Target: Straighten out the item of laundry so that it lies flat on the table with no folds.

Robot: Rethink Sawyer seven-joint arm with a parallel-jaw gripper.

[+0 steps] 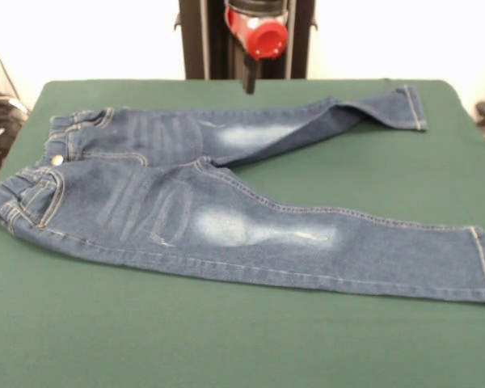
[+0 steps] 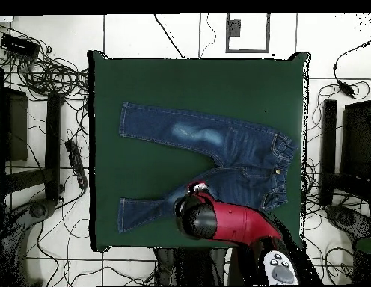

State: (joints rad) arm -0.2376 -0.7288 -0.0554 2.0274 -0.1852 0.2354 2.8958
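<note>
The dark blue jeans (image 1: 186, 210) lie spread on the green table (image 1: 226, 339), waistband at the left and both legs running right. The near leg lies flat, with a whitish thigh patch. The far leg (image 1: 339, 113) is twisted, with a fold near its lower part. My gripper (image 1: 248, 81) hangs above the table's far edge, over the far leg, holding nothing. In the overhead view the jeans (image 2: 218, 146) have the waistband at the right, and the red arm (image 2: 218, 220) covers part of the leg nearest the robot. The gripper is hidden under it.
The black pedestal (image 1: 202, 40) stands behind the table's far edge. In the overhead view, cables (image 2: 46, 75) and dark stands (image 2: 338, 149) lie on the floor on both sides of the table (image 2: 181, 82).
</note>
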